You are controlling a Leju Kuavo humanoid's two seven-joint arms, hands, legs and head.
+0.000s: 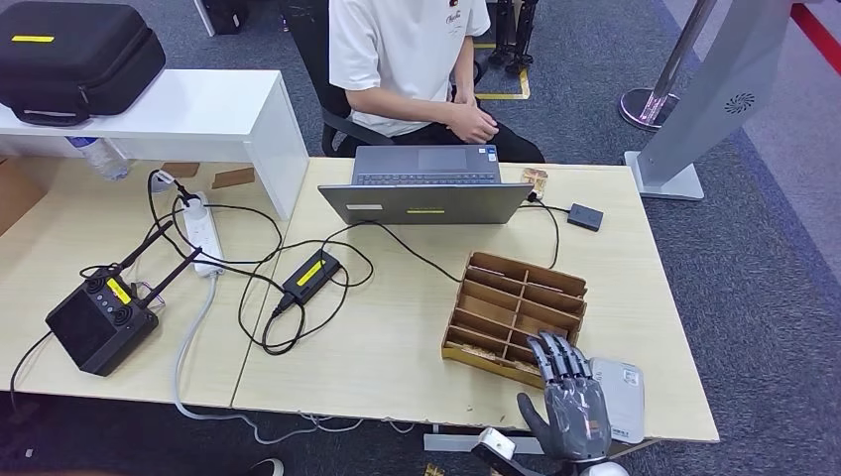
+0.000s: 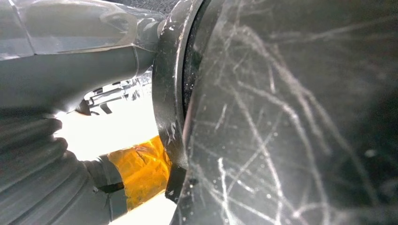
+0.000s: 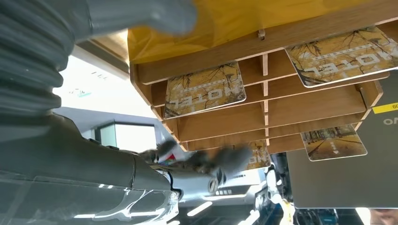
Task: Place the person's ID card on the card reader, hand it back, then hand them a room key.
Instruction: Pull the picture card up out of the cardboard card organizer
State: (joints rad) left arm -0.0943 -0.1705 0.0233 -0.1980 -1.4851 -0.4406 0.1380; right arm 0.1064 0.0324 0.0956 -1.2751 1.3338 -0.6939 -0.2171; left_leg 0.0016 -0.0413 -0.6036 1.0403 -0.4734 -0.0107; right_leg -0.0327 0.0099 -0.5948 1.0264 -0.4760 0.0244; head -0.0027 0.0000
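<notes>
Head view: the right hand [image 1: 570, 402] is seen with fingers [image 1: 557, 355] wide, holding nothing, their tips at the wooden card box [image 1: 516, 309], so one hotel key card [image 3: 205, 89] should be pinched gently.

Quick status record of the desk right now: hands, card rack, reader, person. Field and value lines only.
right hand: raised at the near table edge, fingers straight, holding nothing
left hand: state cannot be told in the left wrist view
card rack: wooden divided tray, hotel cards in several slots
card reader: grey flat device beside the right hand, nothing on it
person: seated behind the laptop, hands in lap
</notes>
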